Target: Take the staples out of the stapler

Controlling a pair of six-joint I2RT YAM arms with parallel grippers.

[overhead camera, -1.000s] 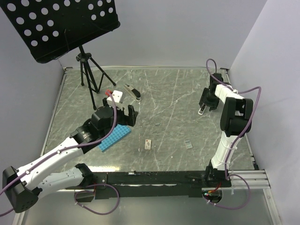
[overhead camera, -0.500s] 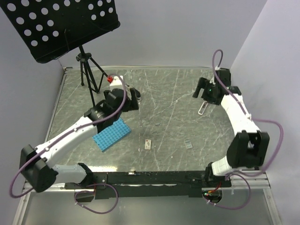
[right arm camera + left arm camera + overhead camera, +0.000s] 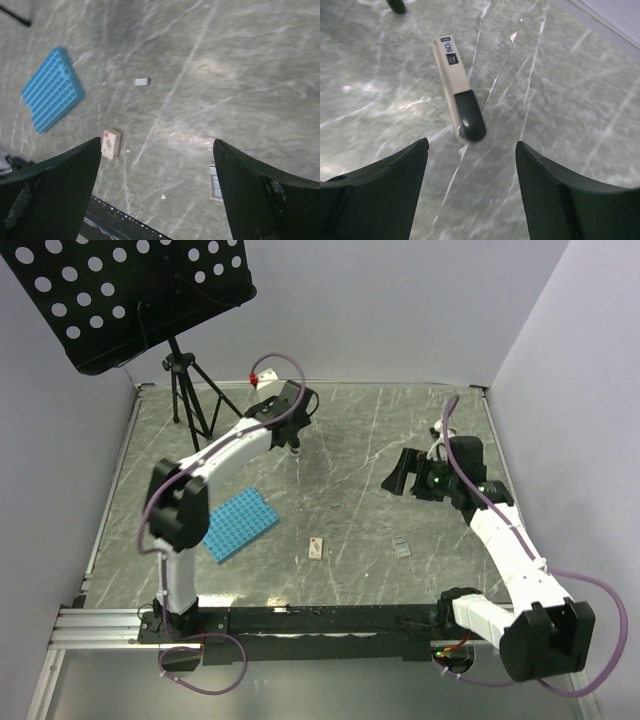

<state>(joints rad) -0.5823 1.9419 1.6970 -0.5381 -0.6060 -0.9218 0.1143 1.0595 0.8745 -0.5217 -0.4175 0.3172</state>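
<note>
Left end effector (image 3: 471,146) newly over stapler (image 3: 456,82)

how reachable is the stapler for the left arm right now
Probably yes: the left end effector hovers right by the stapler with its jaws apart. The stapler lies flat on the table, and nothing stands between them.

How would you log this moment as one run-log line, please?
left hand: open, over stapler | right hand: open, empty | stapler: lying on table, ungripped | staples: strip on table
</note>
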